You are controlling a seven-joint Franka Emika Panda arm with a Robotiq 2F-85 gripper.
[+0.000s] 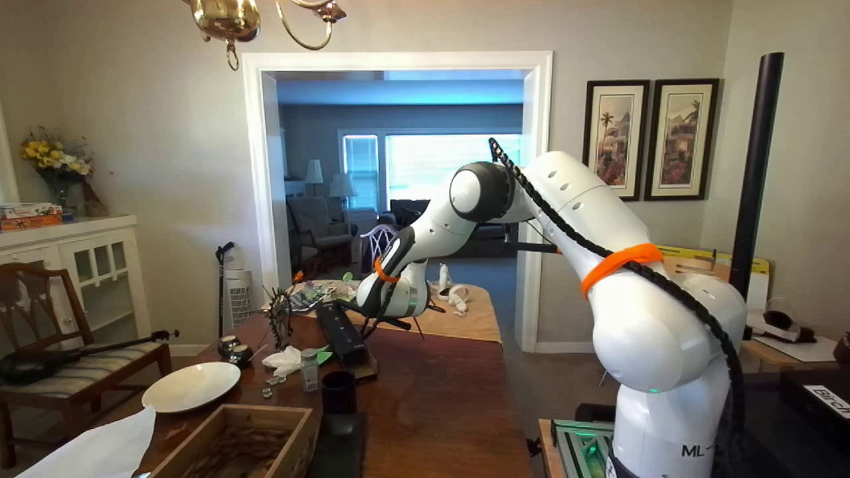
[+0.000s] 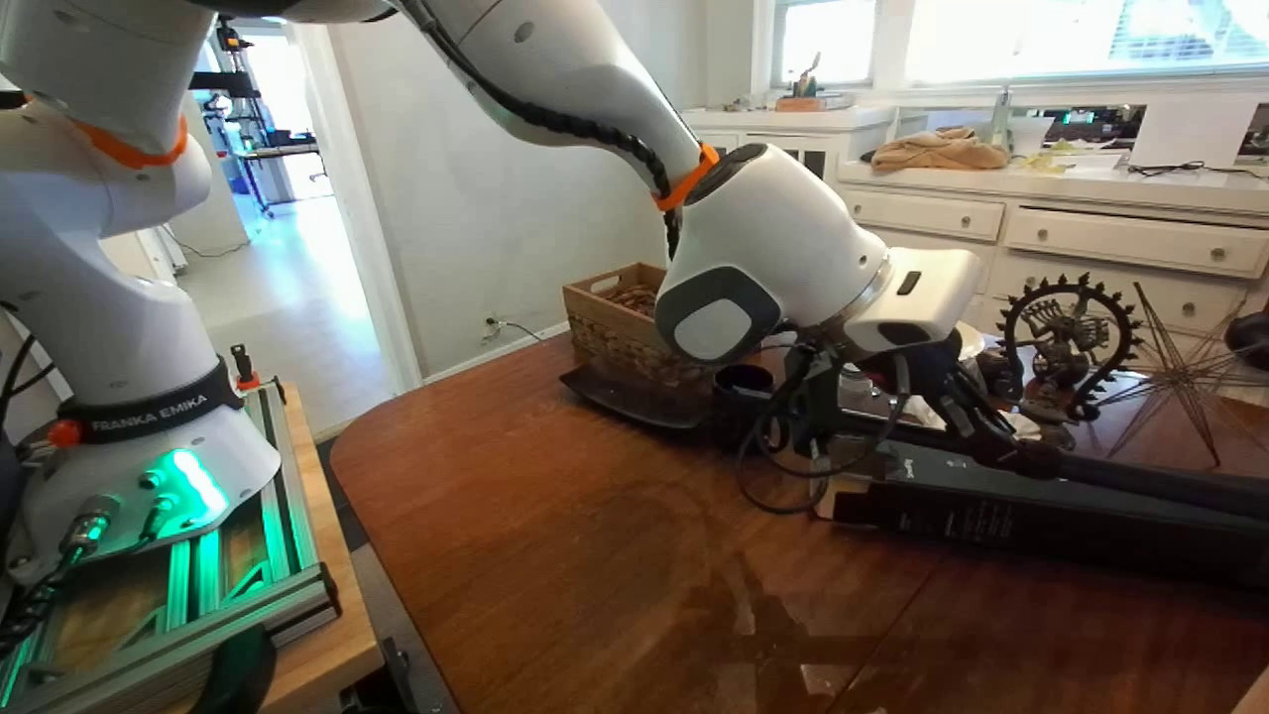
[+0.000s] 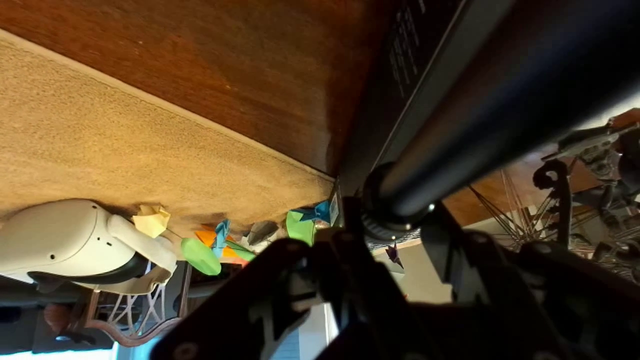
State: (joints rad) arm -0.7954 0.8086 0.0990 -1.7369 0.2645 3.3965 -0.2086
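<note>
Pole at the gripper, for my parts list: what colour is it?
The pole is black, clearest in the wrist view.

Low passage is free over the brown wooden tabletop (image 2: pixel 555 516), between the long black cardboard box (image 2: pixel 991 516) and the white robot base (image 2: pixel 149 466). The box bars descent close beneath the long black pole (image 2: pixel 1140 476) in the jaws. Behind it, in an exterior view, rise a spiked dark metal ring statue (image 2: pixel 1066 347) and a wire star (image 2: pixel 1185 380); a black cylindrical mug (image 1: pixel 339 393) and woven wooden basket (image 2: pixel 620 335) obstruct one end.
</note>
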